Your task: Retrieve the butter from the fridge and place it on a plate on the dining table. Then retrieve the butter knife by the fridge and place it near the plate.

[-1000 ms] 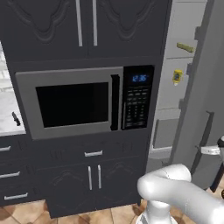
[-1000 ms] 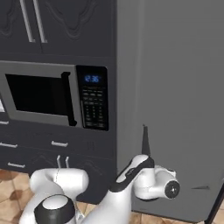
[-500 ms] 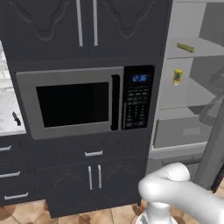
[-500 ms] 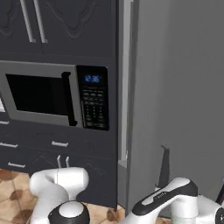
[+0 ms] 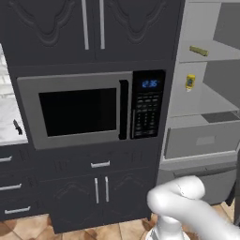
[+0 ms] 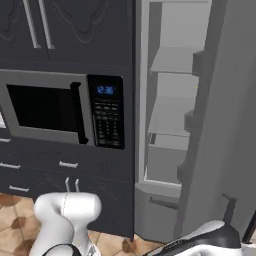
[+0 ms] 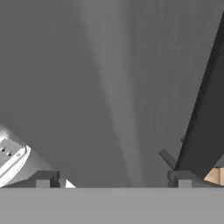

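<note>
Fridge standing open, butter waiting on the top shelf.
Your jaws are spread and holding nothing; reaching in, you're risking clipping the door.

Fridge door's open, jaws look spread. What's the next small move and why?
Probably lift the open gripper away from the grey brushed-metal fridge door and up toward the small dull yellow-olive butter stick. It lies on an upper pale shelf in the left base view, above the yellow carton, with nothing in front of it. The hand view shows the fingertips wide apart, holding nothing.
</note>
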Available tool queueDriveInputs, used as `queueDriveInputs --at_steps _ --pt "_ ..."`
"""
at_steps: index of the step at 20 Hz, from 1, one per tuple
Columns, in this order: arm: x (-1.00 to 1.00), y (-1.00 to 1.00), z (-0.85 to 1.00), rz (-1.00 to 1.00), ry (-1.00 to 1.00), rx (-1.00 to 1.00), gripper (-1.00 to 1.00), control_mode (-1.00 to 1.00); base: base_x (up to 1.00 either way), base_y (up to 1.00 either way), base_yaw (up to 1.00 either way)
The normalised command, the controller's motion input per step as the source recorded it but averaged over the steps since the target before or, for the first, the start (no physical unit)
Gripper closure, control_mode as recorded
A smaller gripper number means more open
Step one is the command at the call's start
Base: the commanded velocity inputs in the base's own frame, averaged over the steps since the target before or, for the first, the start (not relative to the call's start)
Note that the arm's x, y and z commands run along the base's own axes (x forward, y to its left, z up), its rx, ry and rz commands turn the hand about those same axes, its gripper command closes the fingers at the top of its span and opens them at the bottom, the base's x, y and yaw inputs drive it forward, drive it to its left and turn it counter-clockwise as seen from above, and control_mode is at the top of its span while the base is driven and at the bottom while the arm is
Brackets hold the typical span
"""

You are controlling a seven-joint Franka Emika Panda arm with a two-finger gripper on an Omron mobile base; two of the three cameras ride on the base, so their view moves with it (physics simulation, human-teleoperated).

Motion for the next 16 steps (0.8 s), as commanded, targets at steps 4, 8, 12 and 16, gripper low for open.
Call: queueDriveInputs --at_steps 4,8,12,16 --pt "-0.61 0.56 0.0 -0.13 0.0 -0.71 -1.0 -1.0 0.0 0.0 0.0" --pt "-0.4 0.78 0.13 -0.06 0.0 -0.78 -1.0 -1.0 0.0 0.0 0.0" --pt "-0.19 1.0 0.8 -0.11 0.0 -0.84 -1.0 -1.0 0.0 0.0 0.0" --pt "-0.05 1.0 1.0 -0.13 0.12 -0.83 -1.0 -1.0 0.0 0.0 0.0"
